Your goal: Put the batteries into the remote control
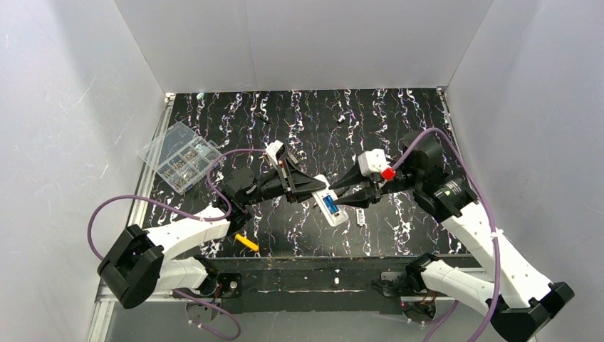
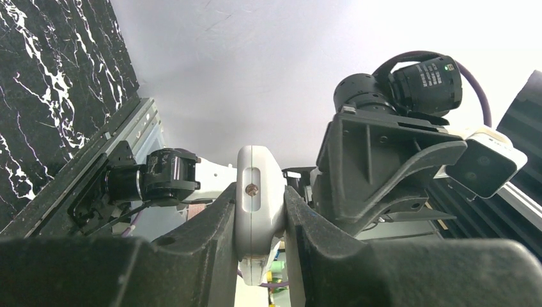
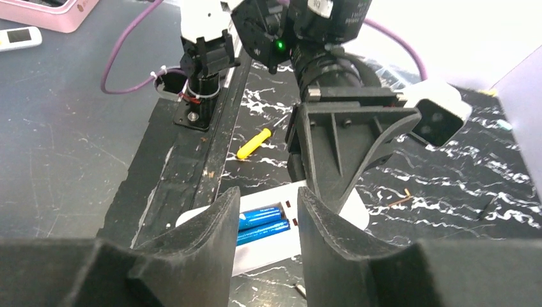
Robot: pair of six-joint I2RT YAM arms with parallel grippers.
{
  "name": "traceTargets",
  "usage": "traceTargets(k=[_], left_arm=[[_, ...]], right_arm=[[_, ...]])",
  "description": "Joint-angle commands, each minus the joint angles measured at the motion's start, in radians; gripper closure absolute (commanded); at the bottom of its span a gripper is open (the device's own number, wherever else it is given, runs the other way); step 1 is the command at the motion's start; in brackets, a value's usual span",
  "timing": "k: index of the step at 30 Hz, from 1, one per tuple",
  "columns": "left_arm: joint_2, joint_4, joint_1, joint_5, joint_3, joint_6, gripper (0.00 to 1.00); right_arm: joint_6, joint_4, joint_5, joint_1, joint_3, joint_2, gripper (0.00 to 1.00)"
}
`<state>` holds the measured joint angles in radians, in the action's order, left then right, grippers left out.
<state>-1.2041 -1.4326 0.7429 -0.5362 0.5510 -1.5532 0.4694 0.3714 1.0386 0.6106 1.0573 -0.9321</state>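
At 6 o'clock, right wrist view, not left's: batteries (image 3: 262, 224) inside remote control (image 3: 350, 214); right pincer (image 3: 267, 204) half-open, empty; left pincer (image 2: 259, 204) clamps it.

No legible text. Tiny white print on batteries (image 3: 261, 224) and label on motor housing (image 2: 427, 80), both too small to read.

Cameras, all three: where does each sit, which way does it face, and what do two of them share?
Top external: above and behind the bases, looking down at the table; both arms show.
Left wrist: looks along the left gripper, shut on the remote control, towards the right gripper.
Right wrist: looks down between its open fingers at the batteries; the left gripper shows beyond.
Shared: both wrist views show the remote control.
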Motion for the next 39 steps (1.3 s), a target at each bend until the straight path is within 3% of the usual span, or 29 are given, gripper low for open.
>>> traceTargets(k=[1,4,7,13,19,27,39], left_arm=[[0.027,-0.110,0.004,-0.042,0.051,0.000,1.00],[0.030,-0.109,0.005,-0.039,0.045,0.016,1.00],[0.035,-0.109,0.005,-0.027,0.030,0.048,1.00],[0.011,-0.110,0.005,-0.027,0.035,0.094,1.00],[-0.019,-0.110,0.004,-0.044,0.063,0.102,1.00],[-0.020,-0.110,0.004,-0.050,0.072,0.102,1.00],[-0.017,-0.110,0.004,-0.048,0.066,0.103,1.00]], right_arm=[[-0.058,-0.107,-0.013,-0.002,-0.008,0.045,0.53],[-0.196,-0.174,-0.124,-0.002,-0.040,0.061,0.47],[-0.447,-0.245,-0.305,-0.002,-0.071,0.086,0.35],[-0.970,-0.150,-0.687,-0.002,-0.124,0.172,0.25],[-1.281,-0.132,-0.630,-0.002,-0.235,0.215,0.19],[-1.351,-0.157,-0.553,-0.002,-0.307,0.214,0.17],[-1.365,-0.212,-0.410,-0.002,-0.338,0.200,0.23]])
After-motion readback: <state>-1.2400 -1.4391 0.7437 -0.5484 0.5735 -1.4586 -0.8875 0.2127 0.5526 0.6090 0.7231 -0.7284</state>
